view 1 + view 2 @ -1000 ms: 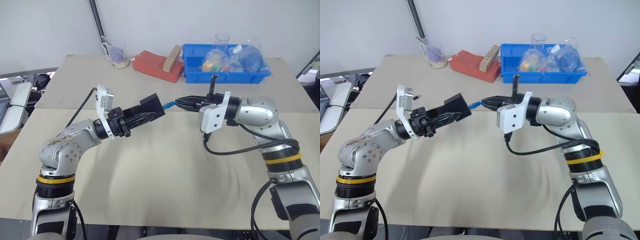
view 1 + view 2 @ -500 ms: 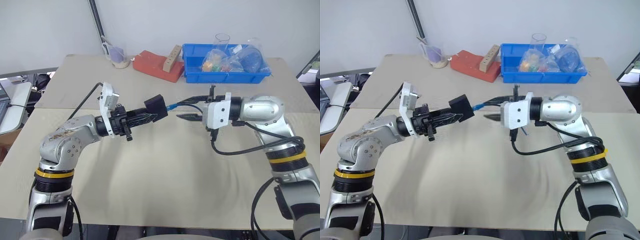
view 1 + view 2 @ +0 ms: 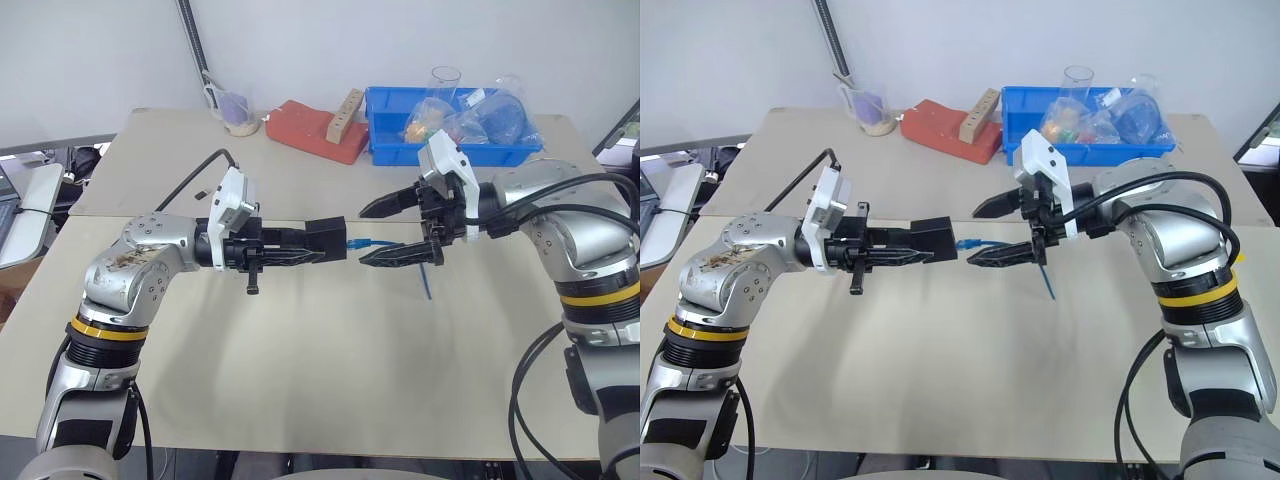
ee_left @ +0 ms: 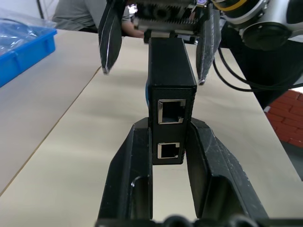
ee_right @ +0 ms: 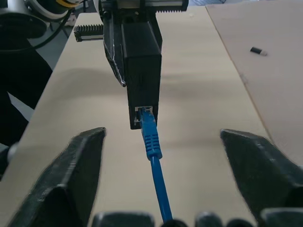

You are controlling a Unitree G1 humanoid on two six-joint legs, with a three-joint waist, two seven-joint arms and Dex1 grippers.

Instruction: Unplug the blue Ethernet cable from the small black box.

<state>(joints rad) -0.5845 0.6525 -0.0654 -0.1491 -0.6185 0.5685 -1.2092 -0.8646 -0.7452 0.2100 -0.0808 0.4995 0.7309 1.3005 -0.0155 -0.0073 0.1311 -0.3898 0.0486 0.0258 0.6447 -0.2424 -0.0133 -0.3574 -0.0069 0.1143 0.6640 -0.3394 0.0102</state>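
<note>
Right wrist view: the table (image 5: 199, 156) lies below both grippers; the small black box (image 5: 141, 61) is clamped in the left gripper (image 3: 300, 247), straight ahead of the right gripper (image 5: 173, 156), whose fingers are spread wide and grasp nothing; the blue Ethernet cable (image 5: 152, 142) is plugged in, running back between those fingers; the plug should be pinched near the port, its latch pressed, then drawn straight out.

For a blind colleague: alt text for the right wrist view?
A thin blue Ethernet cable is plugged into a small matte-black box held by the left gripper above a beige table. The right gripper's two black fingers stand wide open either side.
</note>
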